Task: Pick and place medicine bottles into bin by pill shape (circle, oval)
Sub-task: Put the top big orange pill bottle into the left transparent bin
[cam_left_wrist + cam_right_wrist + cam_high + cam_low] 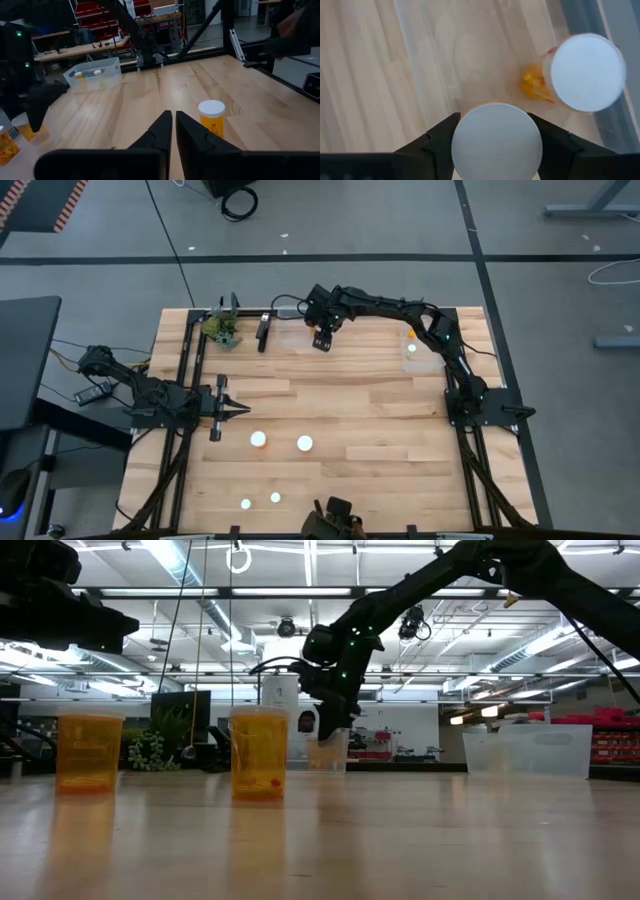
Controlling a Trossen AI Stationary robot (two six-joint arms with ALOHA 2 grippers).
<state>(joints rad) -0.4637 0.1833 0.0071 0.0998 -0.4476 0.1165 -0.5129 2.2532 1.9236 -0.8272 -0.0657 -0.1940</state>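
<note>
The table, filling the middle of the high view, was pale wood laid in planks, smooth with a soft satin sheen, and framed in black metal rails. The medicine bottles, left of centre in the low view, looked like translucent orange plastic, glossy, casting faint reflections on the wood. Their caps, at the bottom centre of the right wrist view, were matt white plastic. A bin, at the left of the left wrist view, was clear, slightly cloudy plastic. The left gripper fingers were matt black plastic. The floor, across the top of the high view, was dull grey.
</note>
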